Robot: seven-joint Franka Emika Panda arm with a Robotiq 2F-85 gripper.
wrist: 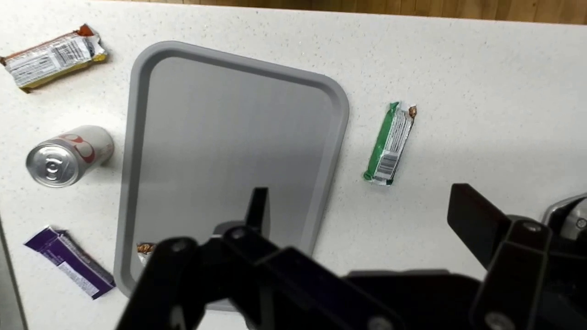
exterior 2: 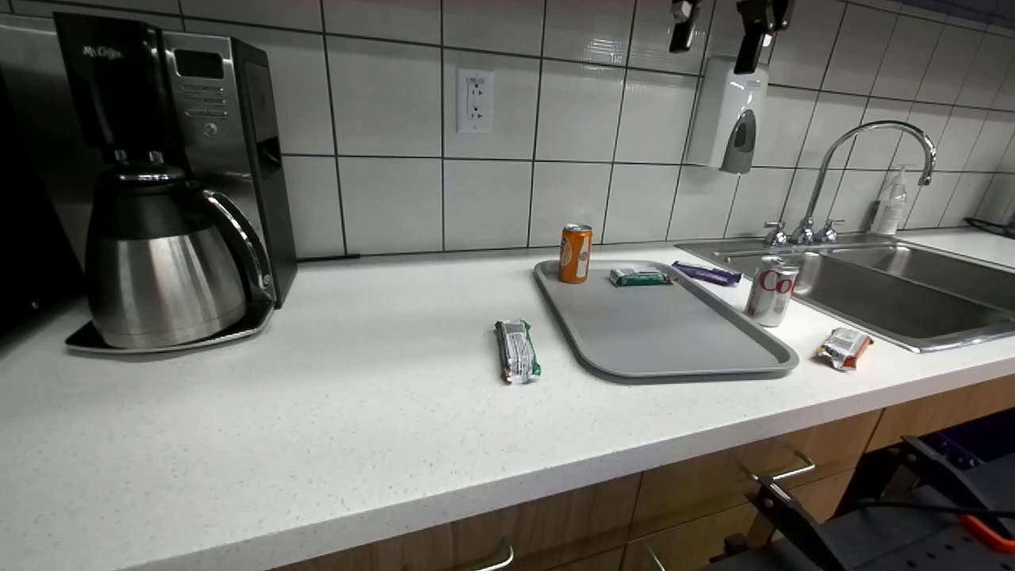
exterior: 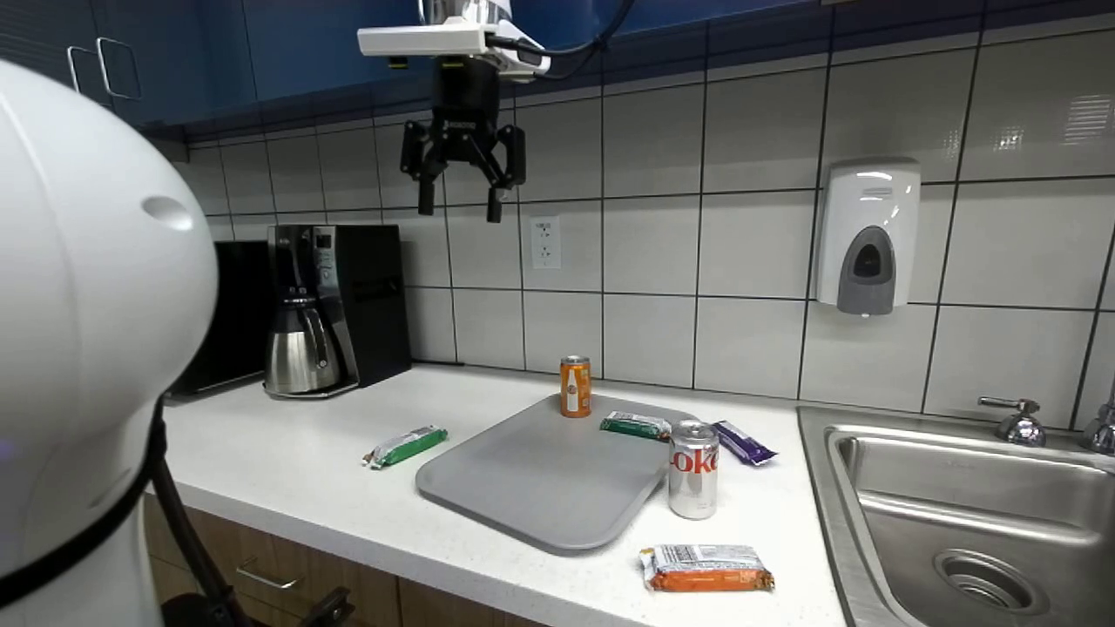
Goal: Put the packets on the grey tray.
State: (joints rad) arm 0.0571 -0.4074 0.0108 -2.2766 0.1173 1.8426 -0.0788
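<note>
The orange packet (exterior: 707, 570) points lengthwise towards the sink (exterior: 845, 527).

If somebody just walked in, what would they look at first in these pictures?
Probably the big grey tray on the white counter, with an orange can and a green packet on it. Next might come the black gripper, hanging open and empty, high above the counter. The shiny coffee pot, large at the left of an exterior view, could catch the eye too.
</note>
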